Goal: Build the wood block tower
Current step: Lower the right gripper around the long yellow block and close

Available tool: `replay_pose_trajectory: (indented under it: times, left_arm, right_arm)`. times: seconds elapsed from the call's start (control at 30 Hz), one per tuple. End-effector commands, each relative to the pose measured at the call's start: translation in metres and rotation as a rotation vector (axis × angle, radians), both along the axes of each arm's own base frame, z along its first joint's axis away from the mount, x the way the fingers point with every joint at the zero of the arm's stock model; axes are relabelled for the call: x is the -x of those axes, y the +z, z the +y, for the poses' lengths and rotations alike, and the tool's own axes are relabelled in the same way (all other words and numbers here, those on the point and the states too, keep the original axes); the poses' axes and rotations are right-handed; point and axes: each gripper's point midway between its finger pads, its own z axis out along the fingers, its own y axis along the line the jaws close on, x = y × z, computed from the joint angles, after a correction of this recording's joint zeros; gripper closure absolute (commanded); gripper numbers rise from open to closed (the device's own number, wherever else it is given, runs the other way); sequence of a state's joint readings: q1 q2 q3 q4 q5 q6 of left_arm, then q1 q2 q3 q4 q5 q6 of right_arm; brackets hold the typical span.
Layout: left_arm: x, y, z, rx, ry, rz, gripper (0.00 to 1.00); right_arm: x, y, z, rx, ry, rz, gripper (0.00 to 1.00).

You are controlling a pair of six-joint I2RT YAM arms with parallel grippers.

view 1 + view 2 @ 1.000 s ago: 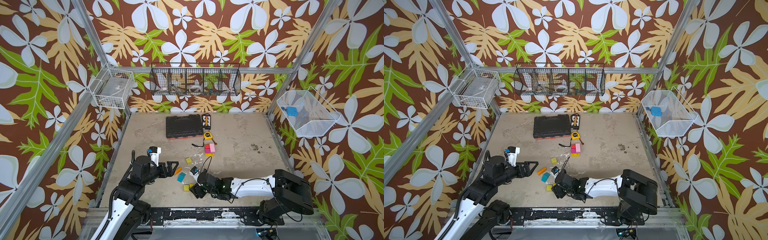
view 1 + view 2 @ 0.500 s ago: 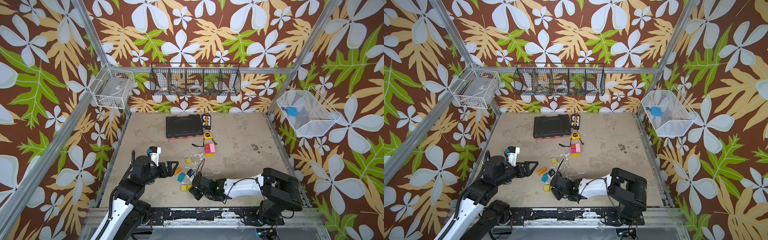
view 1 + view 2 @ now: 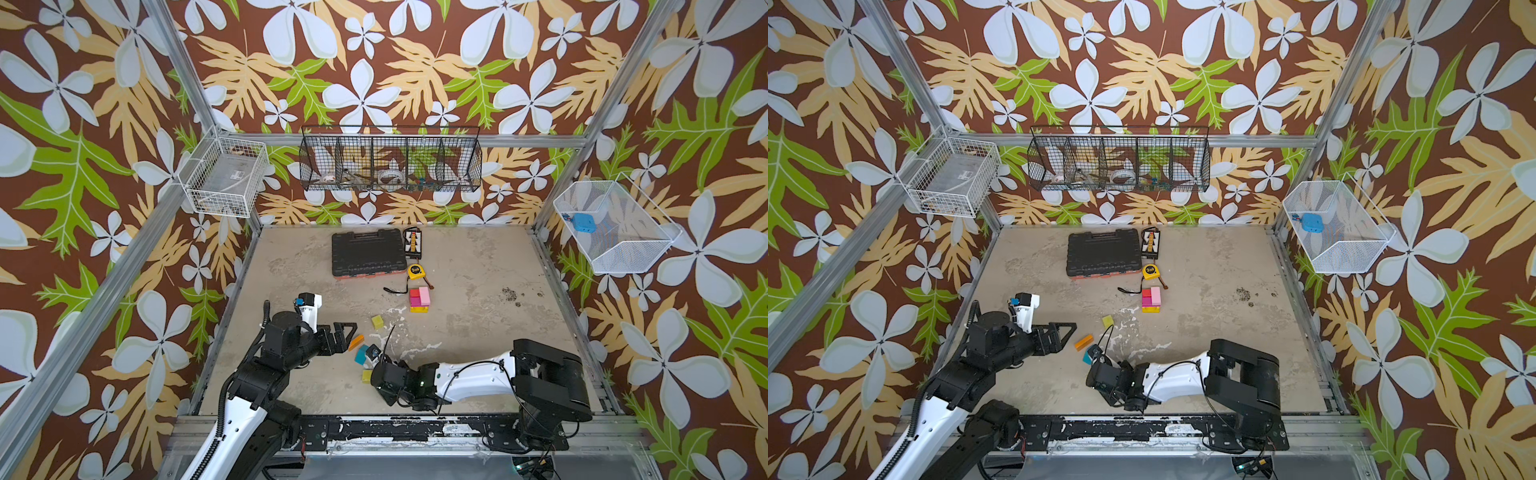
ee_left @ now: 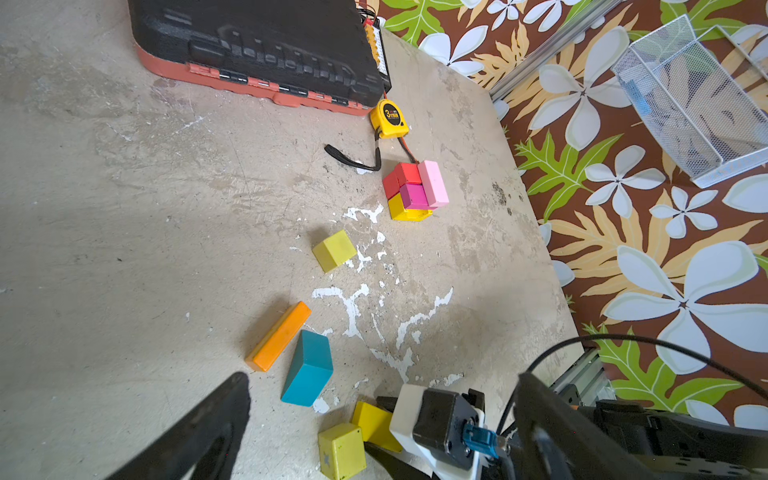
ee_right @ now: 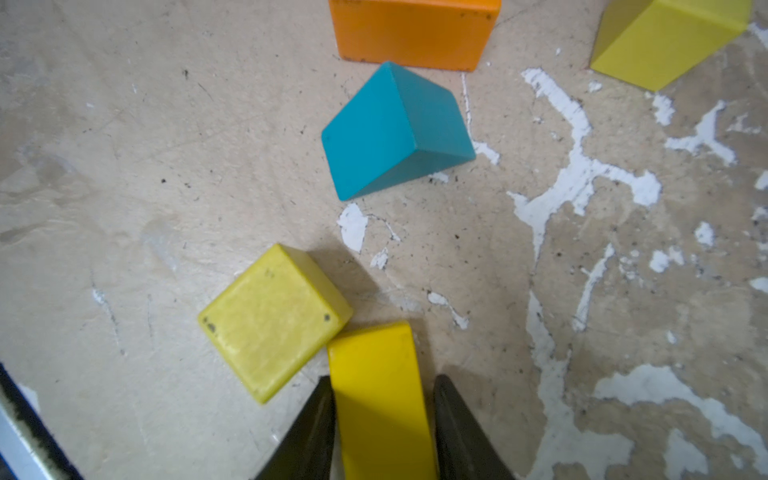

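The right pincer (image 5: 383, 377) is down low at the near edge of the desk (image 3: 478, 291). It is narrowed onto a bright yellow painted wooden bar (image 5: 374, 357), with one dark finger (image 5: 316, 415) pressed to each long side. The bar's far corner touches a pale yellow wooden cube (image 5: 270, 320) that sits askew on the desk.

A little further out lies a teal wooden wedge-like block (image 5: 390, 129), tipped on one face. Just past it is an orange wooden bar (image 5: 415, 33), lying flat and almost touching the teal block's corner. Off to one side of those two, a yellow-green wooden cube (image 5: 665, 41) stands alone.

The left pincer (image 3: 349, 337) hangs just beside the orange bar with its jaws spread wide and nothing in them.

The tower (image 3: 419, 300) stands near the middle of the desk, well apart from the loose blocks. In the left wrist view it is a low stack, with a yellow piece at the bottom and red, magenta and pale pink pieces packed together on top.

Just behind the tower is a round yellow tape measure (image 3: 414, 271), its black strap trailing on the desk. Behind that a flat black plastic tool case (image 3: 368, 252) lies towards the back wall.
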State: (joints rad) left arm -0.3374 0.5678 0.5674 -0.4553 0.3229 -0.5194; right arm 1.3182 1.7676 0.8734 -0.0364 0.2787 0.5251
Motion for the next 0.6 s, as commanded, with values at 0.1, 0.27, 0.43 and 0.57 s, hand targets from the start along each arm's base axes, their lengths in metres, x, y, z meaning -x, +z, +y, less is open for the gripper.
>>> replay_pose_trajectory:
  times: [0.1,0.27,0.43,0.57]
  left_arm:
    - [-0.002,0.003,-0.001,0.004,-0.001,-0.019,0.0]
    - [-0.002,0.003,-0.001,0.005,0.0,-0.018,0.0]
    - [-0.001,0.003,-0.001,0.007,-0.001,-0.02,0.0]
    - [-0.001,0.003,-0.001,0.007,-0.003,-0.021,0.0]
  right_arm:
    - [-0.002,-0.003,-0.019,0.069,-0.048,-0.002,0.71]
    - [-0.008,0.019,-0.025,0.031,-0.093,-0.039,0.79]
    - [-0.018,0.058,-0.033,-0.05,-0.157,-0.107,0.83]
    - [-0.029,0.097,-0.037,-0.145,-0.21,-0.163,0.87]
